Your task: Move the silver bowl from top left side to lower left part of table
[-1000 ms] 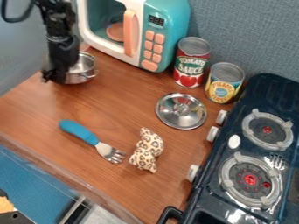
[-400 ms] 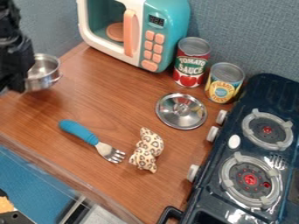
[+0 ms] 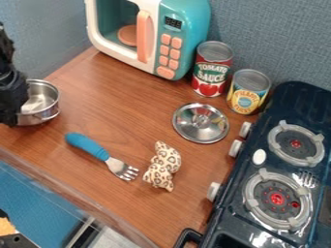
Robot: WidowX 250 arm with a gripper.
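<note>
While you are working through the carrying step, your gripper (image 3: pixel 13 116) is holding the silver bowl (image 3: pixel 45 114) by its left side, at the left edge of the view. You are keeping the bowl upright over the far left part of the worktop (image 3: pixel 103 114), above and to the left of the blue-handled fork (image 3: pixel 96 150); whether its base is touching the wood, you cannot tell. The lower left area is still waiting, so your next move is probably calling for a little more travel toward the front edge, then a level lowering and release, with the bowl staying apart from the fork handle.

Compared with the earlier frames, you are bringing the bowl away from its spot beside the microwave (image 3: pixel 169 38), first leftward and then down the view. Meanwhile, the fork, the lid (image 3: pixel 200 127) and the spotted toy (image 3: pixel 163 167) are staying put.
</note>
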